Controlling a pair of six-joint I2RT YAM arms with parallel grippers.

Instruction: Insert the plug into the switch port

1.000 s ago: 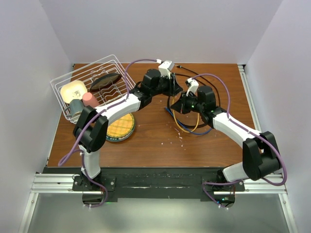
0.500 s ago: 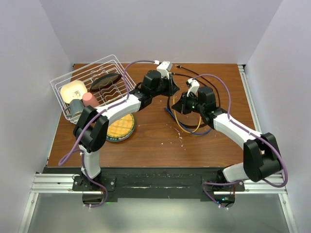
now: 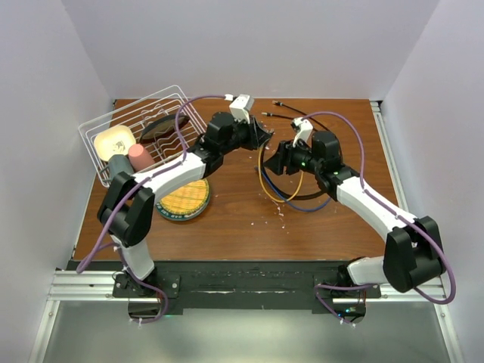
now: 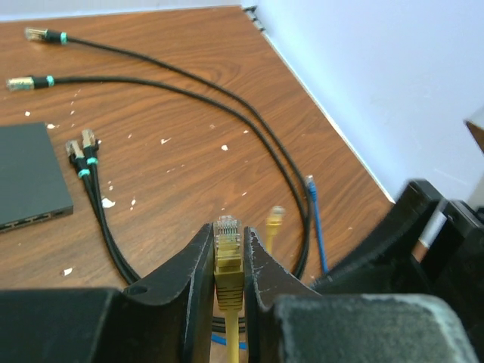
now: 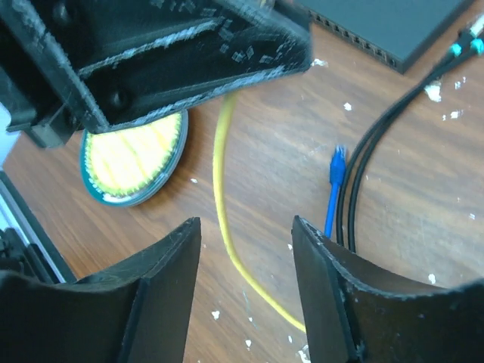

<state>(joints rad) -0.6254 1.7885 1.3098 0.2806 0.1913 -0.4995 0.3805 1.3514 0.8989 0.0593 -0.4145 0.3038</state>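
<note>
The table (image 4: 189, 113) is brown wood, smooth and a bit shiny. The switch (image 4: 26, 178) is flat, matt black. The plug (image 4: 228, 242) is clear plastic with a smooth yellow sleeve. The fingers (image 4: 189, 280) of the left gripper (image 4: 228, 253) are dull black plastic. The dish rack (image 3: 102, 125) is white wire.

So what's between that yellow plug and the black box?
In the left wrist view, a pair of black cables runs between the yellow plug and the black box; otherwise bare.
</note>
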